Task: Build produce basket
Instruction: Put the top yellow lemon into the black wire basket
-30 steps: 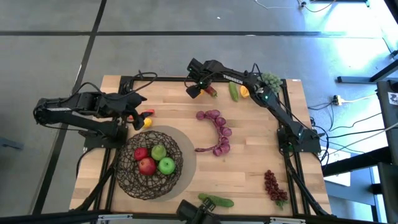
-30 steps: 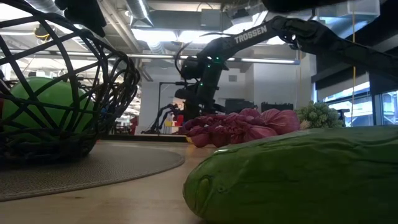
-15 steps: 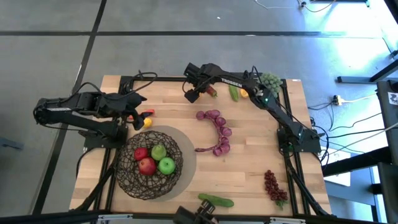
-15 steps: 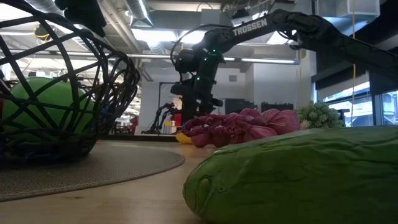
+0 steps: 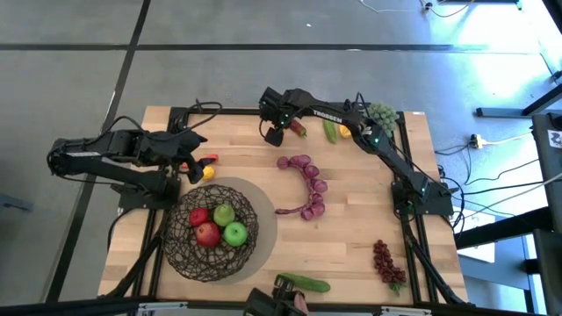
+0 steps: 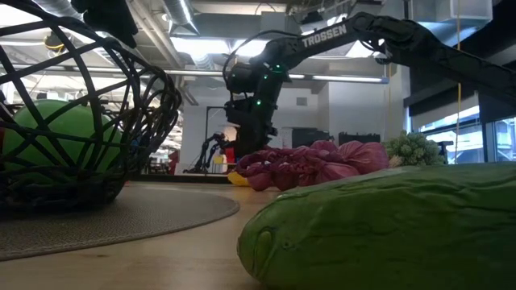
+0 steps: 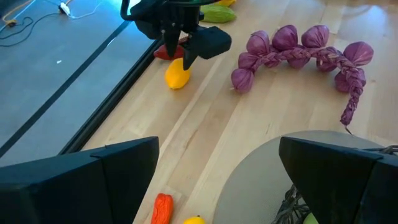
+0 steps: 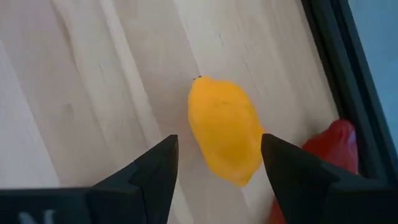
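Currently: right gripper [image 8: 214, 163] open, fingers [image 8: 155, 163] above yellow fruit [image 8: 225, 129] at far table [image 5: 351, 237] edge. Left gripper [image 7: 217, 171] open, idle by basket [image 5: 211, 228], apples [image 5: 224, 224] inside.

A wooden table [image 5: 351, 228] is holding a round grey mat [image 5: 262, 211], a string of purple bulbs [image 5: 307, 186], dark-red grapes [image 5: 386, 262], a cucumber [image 5: 306, 283], a yellow fruit [image 8: 225, 129], and a small orange piece [image 7: 163, 208].
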You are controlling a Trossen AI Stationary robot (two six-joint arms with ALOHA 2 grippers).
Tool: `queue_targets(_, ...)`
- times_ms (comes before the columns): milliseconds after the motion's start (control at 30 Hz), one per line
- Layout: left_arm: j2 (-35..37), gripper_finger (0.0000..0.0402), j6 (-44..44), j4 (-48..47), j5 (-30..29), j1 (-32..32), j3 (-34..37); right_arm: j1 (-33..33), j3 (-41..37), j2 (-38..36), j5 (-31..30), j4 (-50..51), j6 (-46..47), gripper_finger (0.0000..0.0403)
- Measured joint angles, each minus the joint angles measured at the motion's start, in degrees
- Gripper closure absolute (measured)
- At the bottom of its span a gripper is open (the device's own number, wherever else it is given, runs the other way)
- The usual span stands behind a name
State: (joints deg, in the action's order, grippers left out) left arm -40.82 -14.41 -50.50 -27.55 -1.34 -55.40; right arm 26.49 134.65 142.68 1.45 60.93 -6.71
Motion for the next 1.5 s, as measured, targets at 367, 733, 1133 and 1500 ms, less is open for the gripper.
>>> queue_targets(367,0.0,0.0078,0.0,0.0,0.0,0.0,0.0,2.0,0.0,0.1,5.4,0.1,-16.3,0.0178)
queue_targets(733,0.0,0.0078,0.0,0.0,0.0,0.0,0.0,2.6,-0.8,0.3,4.5,-0.5,-19.3,0.0178)
queue_targets(1133,0.0,0.0078,0.0,0.0,0.0,0.0,0.0,3.0,-0.8,2.4,5.8,0.5,-19.3,0.0178)
queue_targets(1500,0.0,0.0078,0.0,0.0,0.0,0.0,0.0,2.6,-0.8,4.9,5.1,-0.3,-19.7,0.0183)
